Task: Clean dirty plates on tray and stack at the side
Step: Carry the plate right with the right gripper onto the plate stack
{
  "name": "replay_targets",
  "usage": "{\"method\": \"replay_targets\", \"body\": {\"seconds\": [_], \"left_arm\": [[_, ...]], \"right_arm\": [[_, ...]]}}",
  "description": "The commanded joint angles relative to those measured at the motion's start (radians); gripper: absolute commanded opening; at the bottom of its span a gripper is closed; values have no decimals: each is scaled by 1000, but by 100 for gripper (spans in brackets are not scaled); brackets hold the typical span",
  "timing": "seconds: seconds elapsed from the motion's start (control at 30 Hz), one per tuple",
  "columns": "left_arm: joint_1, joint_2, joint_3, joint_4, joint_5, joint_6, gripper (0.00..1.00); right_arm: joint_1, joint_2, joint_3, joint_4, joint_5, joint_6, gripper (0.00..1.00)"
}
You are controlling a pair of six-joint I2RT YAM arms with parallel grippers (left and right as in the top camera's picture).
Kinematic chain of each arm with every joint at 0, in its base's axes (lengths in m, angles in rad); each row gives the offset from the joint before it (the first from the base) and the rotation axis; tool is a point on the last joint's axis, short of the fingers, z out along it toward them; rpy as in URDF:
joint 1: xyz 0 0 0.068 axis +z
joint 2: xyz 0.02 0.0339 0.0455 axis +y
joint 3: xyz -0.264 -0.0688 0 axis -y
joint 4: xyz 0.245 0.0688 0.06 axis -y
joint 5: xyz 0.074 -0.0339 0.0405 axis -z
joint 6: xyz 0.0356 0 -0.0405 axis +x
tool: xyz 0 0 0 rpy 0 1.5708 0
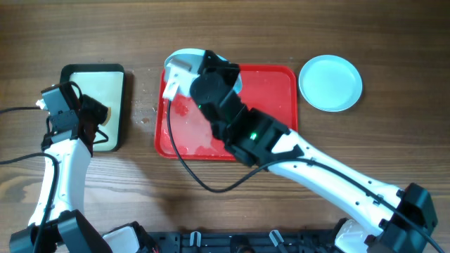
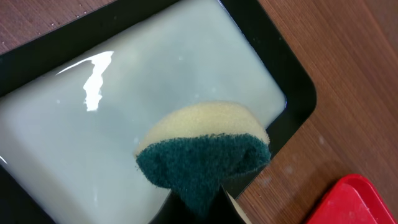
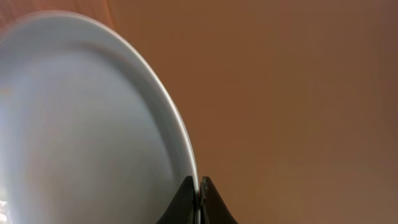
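Observation:
The red tray (image 1: 271,91) lies mid-table, wet and smeared; its corner shows in the left wrist view (image 2: 354,199). My right gripper (image 3: 199,186) is shut on the rim of a pale plate (image 3: 87,118), which it holds tilted on edge over the tray's far left corner (image 1: 186,56). A turquoise plate (image 1: 330,83) lies flat on the table right of the tray. A third plate is not in view. My left gripper (image 2: 199,208) is shut on a yellow and green sponge (image 2: 202,146) above the basin.
A black-rimmed basin (image 1: 91,68) with milky water stands left of the tray; its rim shows in the left wrist view (image 2: 298,93). Water drops lie on the wood between basin and tray (image 1: 145,116). A black cable (image 1: 190,169) loops off the tray's front edge.

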Motion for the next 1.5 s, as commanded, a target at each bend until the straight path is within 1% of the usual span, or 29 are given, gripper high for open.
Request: {"method": "replay_targets", "body": {"seconds": [0.0,0.07,0.13,0.23,0.27,0.3,0.33,0.37,0.4,0.47,0.53,0.57,0.63,0.67,0.7,0.73,0.77,0.8,0.87,0.9,0.97,1.0,1.1,1.13,1.23,1.33,1.37,1.4,1.47], "left_arm": [[-6,-3,-2,0,13,-13,4],[-6,-3,-2,0,13,-13,4],[-6,-3,-2,0,13,-13,4],[-6,-3,-2,0,13,-13,4],[-6,-3,-2,0,13,-13,4],[-6,-3,-2,0,13,-13,4],[-6,-3,-2,0,13,-13,4],[-7,-3,-2,0,13,-13,4],[-6,-3,-2,0,13,-13,4],[-6,-3,-2,-1,13,-13,4],[-6,-3,-2,0,13,-13,4],[-6,-3,-2,0,13,-13,4],[-6,-3,-2,0,13,-13,4],[-6,-3,-2,0,13,-13,4],[-6,-3,-2,0,13,-13,4],[-6,-3,-2,-1,13,-13,4],[-6,-3,-2,0,13,-13,4],[-6,-3,-2,0,13,-13,4],[-6,-3,-2,0,13,-13,4],[-6,-3,-2,0,13,-13,4],[-6,-3,-2,0,12,-12,4],[-6,-3,-2,0,13,-12,4],[-6,-3,-2,0,12,-12,4],[-6,-2,-2,0,13,-13,4],[-6,7,-2,1,13,-13,4],[-6,12,-2,1,12,-13,4],[-6,12,-2,1,13,-13,4],[-6,12,-2,3,13,-13,4],[-6,12,-2,8,12,-13,4]], "right_arm": [[29,-1,6,62,113,-305,5],[31,-1,6,73,110,-303,4],[31,0,6,73,110,-247,4],[-13,0,6,57,109,20,4],[-51,0,6,28,95,183,4],[-117,3,6,-38,3,425,4],[-166,10,6,-90,-121,577,4],[-222,26,5,-150,-301,645,4],[-281,43,5,-221,-400,611,4],[-307,24,5,-261,-275,610,4],[-305,-8,5,-218,-120,607,4],[-305,-16,5,-198,-131,608,4],[-315,-3,3,-232,-341,595,4],[-335,25,-5,-304,-515,539,4],[-366,60,-19,-359,-643,529,4],[-395,86,-27,-371,-680,604,4],[-430,107,-27,-372,-681,737,4],[-491,111,-27,-351,-681,930,4],[-595,103,-27,-312,-682,1143,4],[-686,99,-27,-297,-682,1258,4],[-830,99,-27,-328,-699,1376,4],[-959,103,-28,-380,-780,1395,4],[-1114,106,-65,-408,-892,1394,5],[-1167,106,-102,-401,-890,1393,4],[-1245,108,-211,-318,-886,1394,4],[-1248,108,-274,-248,-806,1398,5],[-1248,108,-282,-235,-792,1398,31],[-1248,108,-286,-225,-793,1397,53],[-1248,108,-286,-217,-826,1397,64]]}}
